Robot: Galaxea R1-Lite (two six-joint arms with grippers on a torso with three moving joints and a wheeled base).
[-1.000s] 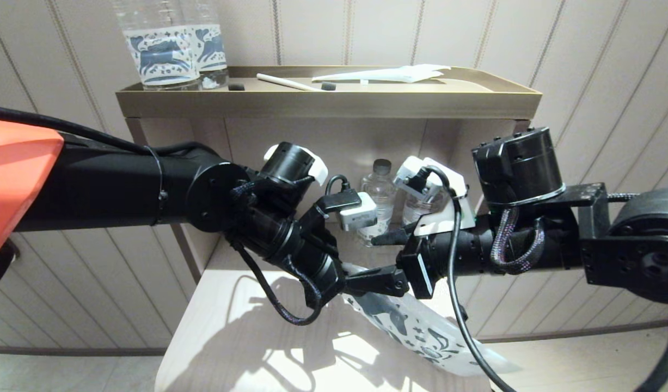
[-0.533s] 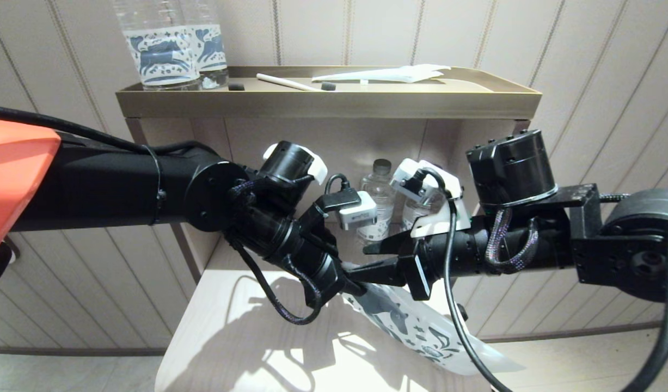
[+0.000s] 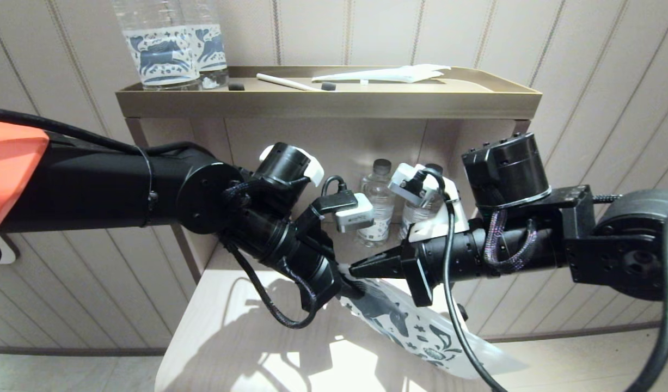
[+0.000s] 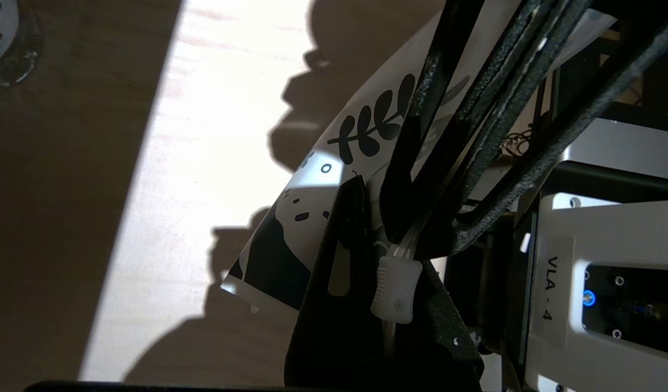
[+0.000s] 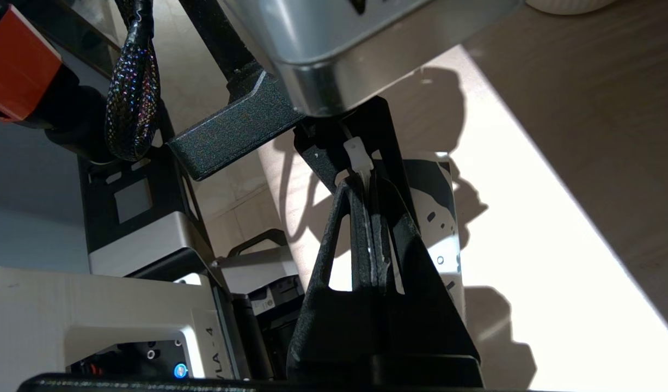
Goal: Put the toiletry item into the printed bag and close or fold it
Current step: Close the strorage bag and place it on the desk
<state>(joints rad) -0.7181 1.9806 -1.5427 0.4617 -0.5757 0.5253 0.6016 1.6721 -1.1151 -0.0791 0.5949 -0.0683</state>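
1. The printed bag [image 3: 415, 332] hangs slanted above the pale table [image 3: 230, 337].
2. The left gripper [image 3: 347, 283] is clamped on the bag's top edge.
3. The right gripper [image 3: 361, 268], fingers pressed together, pinches the bag's white slider [image 5: 358, 152] beside the left gripper.

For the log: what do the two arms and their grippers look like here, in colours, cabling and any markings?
Both arms are matte black cylinders. The left arm has an orange panel near the shoulder and a looping black cable; the right arm carries a braided, speckled sleeve and a black cable. Each wrist has a white camera mount. The left gripper and right gripper have black textured fingers. A silver housing reads "VLA - 4".
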